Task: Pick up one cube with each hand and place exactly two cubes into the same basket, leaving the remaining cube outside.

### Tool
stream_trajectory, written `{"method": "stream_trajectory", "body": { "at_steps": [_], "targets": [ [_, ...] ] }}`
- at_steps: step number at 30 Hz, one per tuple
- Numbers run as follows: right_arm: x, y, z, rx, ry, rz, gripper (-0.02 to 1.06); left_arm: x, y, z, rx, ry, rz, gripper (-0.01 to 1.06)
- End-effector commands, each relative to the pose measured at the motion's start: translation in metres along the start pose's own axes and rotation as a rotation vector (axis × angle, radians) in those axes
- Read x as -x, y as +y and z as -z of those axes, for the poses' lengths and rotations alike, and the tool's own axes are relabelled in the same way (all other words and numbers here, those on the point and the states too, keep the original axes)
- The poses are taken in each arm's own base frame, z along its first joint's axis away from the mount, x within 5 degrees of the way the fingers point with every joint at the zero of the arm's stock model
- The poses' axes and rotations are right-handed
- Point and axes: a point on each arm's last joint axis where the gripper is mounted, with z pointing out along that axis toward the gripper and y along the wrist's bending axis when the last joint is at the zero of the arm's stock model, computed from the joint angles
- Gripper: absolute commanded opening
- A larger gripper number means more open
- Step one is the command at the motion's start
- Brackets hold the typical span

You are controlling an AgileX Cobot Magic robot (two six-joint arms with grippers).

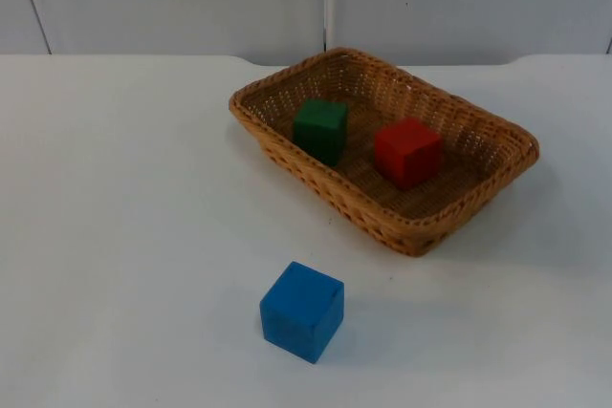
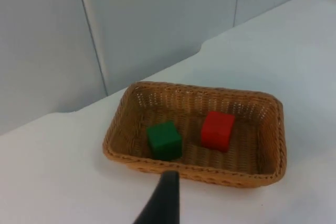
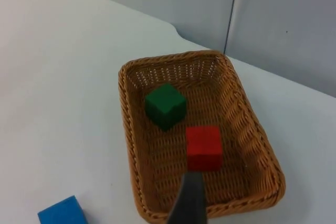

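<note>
My left gripper point(image 2: 163, 203): one black fingertip in my wrist view, hanging above the table; whether the fingers are apart or together I cannot tell. Nothing held that I can see. Just beyond the fingertip lies the long near wall of the basket point(image 2: 131, 158). Past that wall, inside, the green cube point(image 2: 165, 139) is closest to me, with the red cube point(image 2: 217, 129) beside it, a small gap between them.

My right gripper point(image 3: 190, 203): again a single black fingertip, fingers' state not readable. It hangs in front of one short end of the basket point(image 3: 131, 145). The red cube point(image 3: 203, 147) sits just ahead of the tip, the green cube point(image 3: 165, 105) further along the basket floor. Off to the side, outside the rim and on the bare table, the blue cube point(image 3: 62, 212).

Basket point(image 1: 287, 155) in the top view: rectangular wicker tray, long axis running diagonally from the far left toward the near right. Green cube point(image 1: 320, 128) in its far-left half, red cube point(image 1: 408, 152) near the middle, both flat on the weave, apart from each other and turned corner-on to the camera. Blue cube point(image 1: 302, 311) on the white table point(image 1: 115, 236) nearer the camera, well apart from the basket, also turned at an angle.

No labels or writing on cubes or basket.
</note>
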Motion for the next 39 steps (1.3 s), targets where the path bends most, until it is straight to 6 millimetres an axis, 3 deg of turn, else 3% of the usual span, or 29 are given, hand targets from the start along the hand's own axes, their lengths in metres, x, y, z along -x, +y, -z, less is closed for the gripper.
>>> {"method": "stream_trajectory", "body": {
  "at_steps": [1,10,21,39],
  "targets": [
    [-0.004,0.000,0.008,-0.002,-0.009,-0.005,0.67,-0.005,-0.001,0.007,0.022,-0.010,0.004,0.86],
    [-0.034,0.003,0.034,-0.004,-0.035,-0.004,0.67,-0.015,-0.008,0.040,0.087,-0.016,-0.015,0.86],
    [-0.057,0.007,0.070,-0.010,-0.125,0.000,0.67,-0.027,-0.023,0.074,0.078,-0.032,-0.023,0.86],
    [-0.082,0.011,0.100,0.003,-0.135,-0.008,0.67,-0.060,-0.037,0.135,0.217,-0.112,-0.012,0.86]
  ]
}}
